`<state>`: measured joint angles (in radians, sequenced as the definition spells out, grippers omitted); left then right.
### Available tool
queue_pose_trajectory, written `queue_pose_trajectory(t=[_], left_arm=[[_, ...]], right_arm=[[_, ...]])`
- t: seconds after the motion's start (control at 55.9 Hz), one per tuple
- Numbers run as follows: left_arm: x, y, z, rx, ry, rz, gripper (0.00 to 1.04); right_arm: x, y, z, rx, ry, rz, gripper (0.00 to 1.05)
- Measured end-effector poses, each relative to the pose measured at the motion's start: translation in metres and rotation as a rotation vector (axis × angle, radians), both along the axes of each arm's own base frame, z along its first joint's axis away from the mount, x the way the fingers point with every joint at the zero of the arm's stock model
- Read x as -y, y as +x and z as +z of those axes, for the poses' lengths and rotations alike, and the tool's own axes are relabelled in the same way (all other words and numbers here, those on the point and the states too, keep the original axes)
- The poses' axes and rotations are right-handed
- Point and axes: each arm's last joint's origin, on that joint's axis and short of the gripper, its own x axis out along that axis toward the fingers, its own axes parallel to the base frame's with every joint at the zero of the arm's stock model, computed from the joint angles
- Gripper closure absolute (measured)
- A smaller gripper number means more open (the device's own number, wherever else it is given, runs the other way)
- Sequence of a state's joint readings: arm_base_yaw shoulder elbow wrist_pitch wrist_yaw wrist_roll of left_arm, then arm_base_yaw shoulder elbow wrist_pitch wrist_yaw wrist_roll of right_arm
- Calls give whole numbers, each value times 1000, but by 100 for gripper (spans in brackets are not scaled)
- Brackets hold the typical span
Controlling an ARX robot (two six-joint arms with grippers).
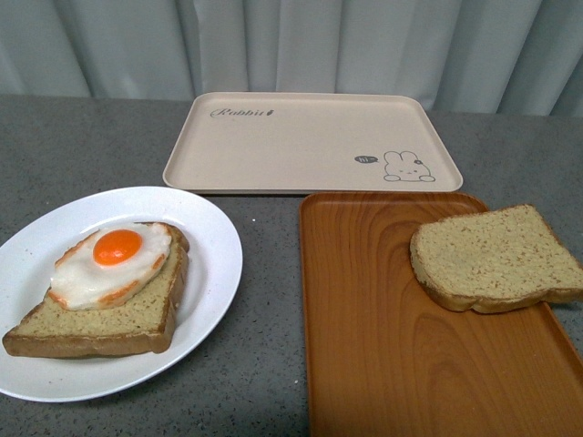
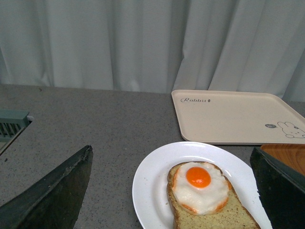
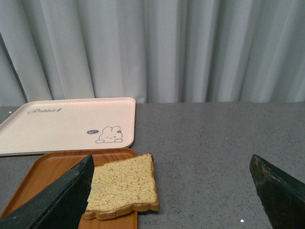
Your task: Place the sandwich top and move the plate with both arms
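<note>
The plain bread slice, the sandwich top (image 1: 496,258), lies on the right side of the orange wood-grain tray (image 1: 383,328); it also shows in the right wrist view (image 3: 123,186). The white plate (image 1: 205,237) sits front left and holds a bread slice topped with a fried egg (image 1: 114,259). The plate also shows in the left wrist view (image 2: 152,181). My left gripper (image 2: 171,191) is open above the table, on the near side of the plate. My right gripper (image 3: 171,191) is open, with the sandwich top beside one fingertip (image 3: 62,200). Neither arm shows in the front view.
A beige rabbit tray (image 1: 310,141) lies at the back centre on the grey speckled table (image 1: 82,146). A grey curtain hangs behind. A greenish vented object (image 2: 12,124) shows at the table's edge in the left wrist view.
</note>
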<state>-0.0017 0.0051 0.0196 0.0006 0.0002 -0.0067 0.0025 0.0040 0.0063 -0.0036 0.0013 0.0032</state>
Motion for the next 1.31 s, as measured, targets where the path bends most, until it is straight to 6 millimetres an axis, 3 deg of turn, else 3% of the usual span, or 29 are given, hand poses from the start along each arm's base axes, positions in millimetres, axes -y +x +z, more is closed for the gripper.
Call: queue_pose_trajectory(t=[1.307], left_arm=[[0,0,0,0,0,0,6]], right_arm=[[0,0,0,0,0,0,9]])
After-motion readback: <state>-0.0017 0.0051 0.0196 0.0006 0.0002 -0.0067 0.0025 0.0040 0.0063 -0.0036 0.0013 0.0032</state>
